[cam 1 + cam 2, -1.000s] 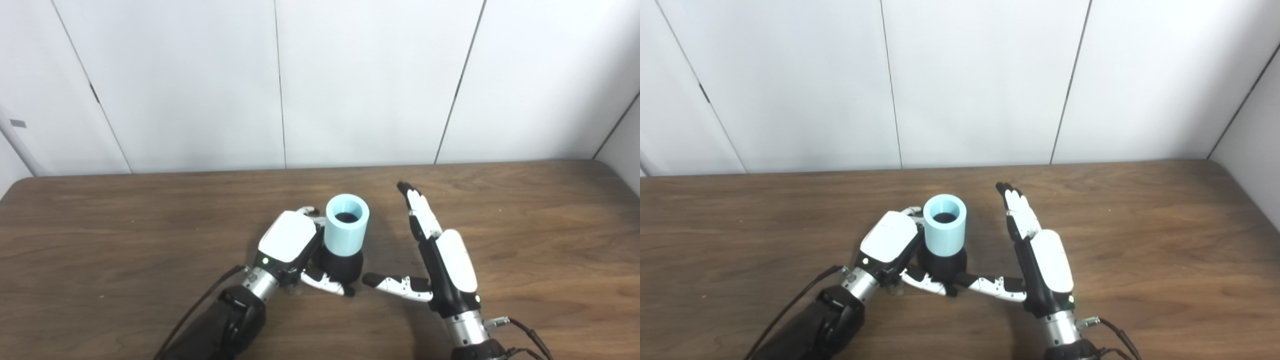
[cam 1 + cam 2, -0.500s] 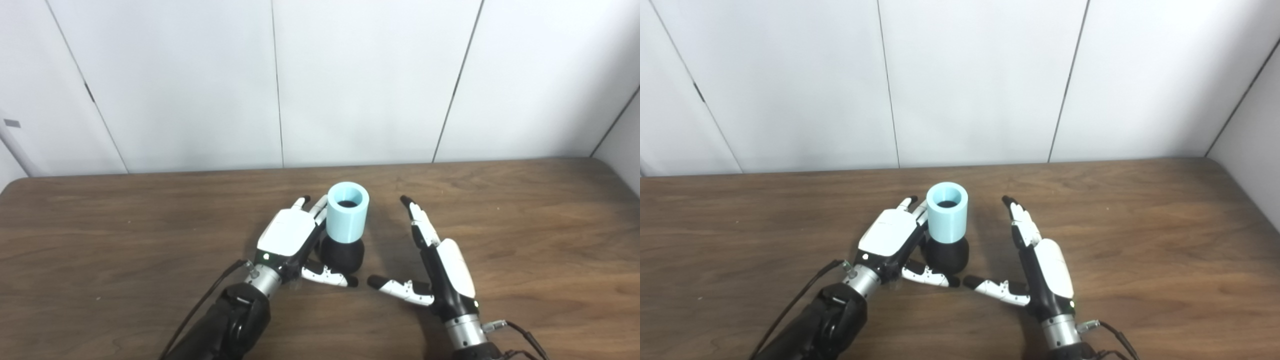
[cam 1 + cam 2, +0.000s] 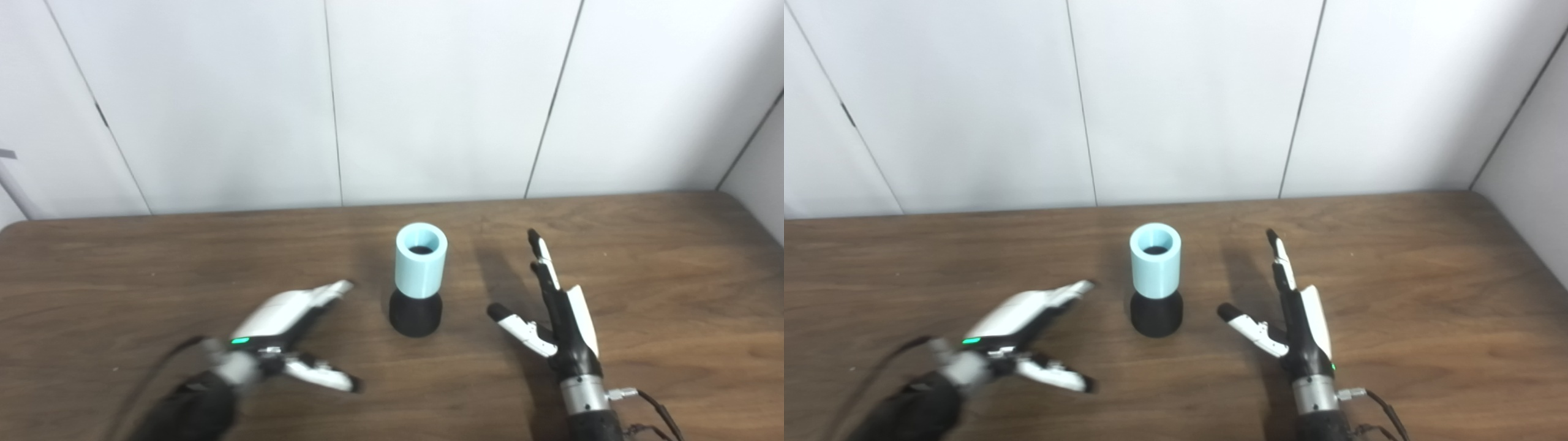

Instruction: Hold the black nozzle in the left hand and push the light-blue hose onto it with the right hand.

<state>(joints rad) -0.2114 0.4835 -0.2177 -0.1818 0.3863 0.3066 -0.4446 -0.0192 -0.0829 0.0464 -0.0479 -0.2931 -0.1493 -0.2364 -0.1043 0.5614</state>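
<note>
The black nozzle [image 3: 415, 313] stands upright on the wooden table [image 3: 674, 257], mid-table. A short light-blue hose [image 3: 420, 260] sits on top of it, its open end facing up. Neither hand touches them. My left hand [image 3: 288, 334] is open, low and to the left of the nozzle, blurred by motion, thumb spread toward me. My right hand [image 3: 554, 306] is open to the right of the nozzle, fingers straight and pointing away, thumb reaching toward the nozzle with a gap between.
White wall panels [image 3: 429, 92] rise behind the table's far edge. A black cable [image 3: 655, 407] trails from my right wrist. Bare wood lies on both sides of the hands.
My left hand let go of the nozzle and pulled back left and toward me. My right hand drew away to the right. The nozzle with the hose stays standing alone. The camera shifted a little.
</note>
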